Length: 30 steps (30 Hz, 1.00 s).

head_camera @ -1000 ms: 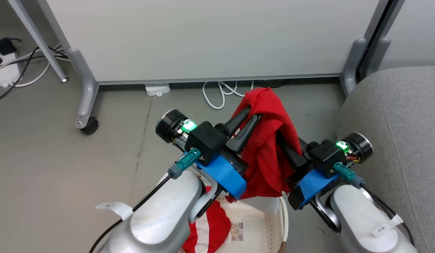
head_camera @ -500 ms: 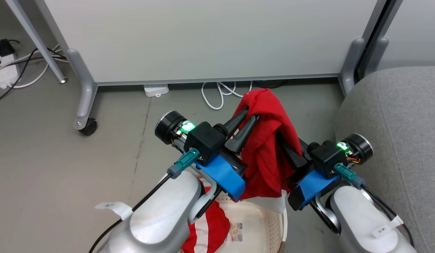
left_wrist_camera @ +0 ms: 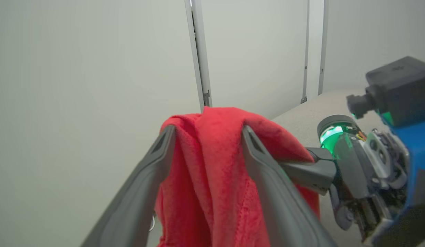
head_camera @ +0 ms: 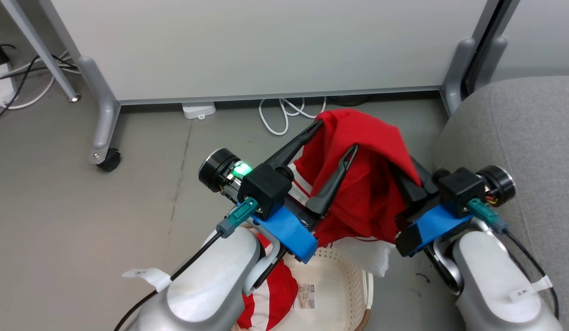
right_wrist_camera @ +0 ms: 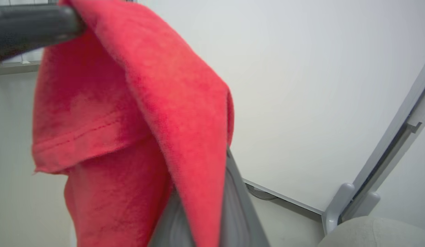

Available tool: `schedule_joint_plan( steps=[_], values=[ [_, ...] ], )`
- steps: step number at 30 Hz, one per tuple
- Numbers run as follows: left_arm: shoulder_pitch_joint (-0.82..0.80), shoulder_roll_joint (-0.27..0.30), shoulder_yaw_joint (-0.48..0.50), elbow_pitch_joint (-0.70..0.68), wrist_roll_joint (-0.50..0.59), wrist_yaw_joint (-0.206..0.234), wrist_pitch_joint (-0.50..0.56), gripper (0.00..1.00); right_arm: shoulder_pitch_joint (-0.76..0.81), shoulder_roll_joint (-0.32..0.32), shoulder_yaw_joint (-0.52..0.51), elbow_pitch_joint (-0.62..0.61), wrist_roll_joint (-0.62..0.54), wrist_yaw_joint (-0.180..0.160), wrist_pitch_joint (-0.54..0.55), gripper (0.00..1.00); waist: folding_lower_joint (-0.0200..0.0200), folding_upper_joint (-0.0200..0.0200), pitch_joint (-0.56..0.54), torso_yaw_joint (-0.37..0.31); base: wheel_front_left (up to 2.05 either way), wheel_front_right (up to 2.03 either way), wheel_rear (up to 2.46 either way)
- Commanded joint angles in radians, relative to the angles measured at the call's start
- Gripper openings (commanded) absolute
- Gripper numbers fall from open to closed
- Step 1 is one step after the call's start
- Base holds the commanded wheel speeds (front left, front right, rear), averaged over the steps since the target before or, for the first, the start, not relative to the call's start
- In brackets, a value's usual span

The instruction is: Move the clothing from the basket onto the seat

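A red garment [head_camera: 367, 184] with thin white lines at one edge hangs spread between my two grippers, above the basket [head_camera: 353, 276]. My left gripper [head_camera: 337, 136] is open; the fabric [left_wrist_camera: 212, 164] drapes over and between its spread fingers. My right gripper [head_camera: 406, 177] sits under the cloth, and its fingers [right_wrist_camera: 233, 212] look shut on the fabric [right_wrist_camera: 185, 120]. The red garment with broad white stripes [head_camera: 275, 294] lies in the cream basket beside a paper label [head_camera: 305, 296]. The grey seat [head_camera: 519, 128] is at the right, next to my right wrist.
The pale partition panel [head_camera: 266, 46] stands straight ahead, with a wheeled foot [head_camera: 107, 158] at the left and a post [head_camera: 454, 78] beside the seat. A white cable [head_camera: 280, 115] and an adapter [head_camera: 198, 110] lie on the grey floor under it.
My left gripper's fingers have spread open. My right arm has moved right toward the seat, pulling the red garment wider. The head camera has shifted a little.
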Motion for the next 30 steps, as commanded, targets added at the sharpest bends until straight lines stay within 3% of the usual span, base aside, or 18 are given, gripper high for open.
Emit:
schedule_joint_plan(
  steps=[1,13,30],
  values=[
    [0.011,0.006,-0.001,-0.003,0.003,0.004,-0.006,1.0,0.013,-0.004,-0.016,-0.009,-0.008,0.0,-0.004,0.0,-0.0001,-0.0001,0.009,-0.009,0.0,0.0,0.0],
    [0.03,0.035,-0.007,-0.011,0.006,0.018,-0.01,1.0,0.046,-0.003,-0.147,-0.068,-0.017,0.0,-0.004,0.0,-0.0001,-0.0001,0.052,-0.108,0.0,0.0,0.0],
    [0.039,0.03,-0.061,0.008,0.02,0.004,-0.019,1.0,0.141,0.031,-0.245,-0.152,-0.01,0.0,-0.004,0.0,-0.0001,-0.0001,0.077,-0.296,0.0,0.0,0.0]
  ],
)
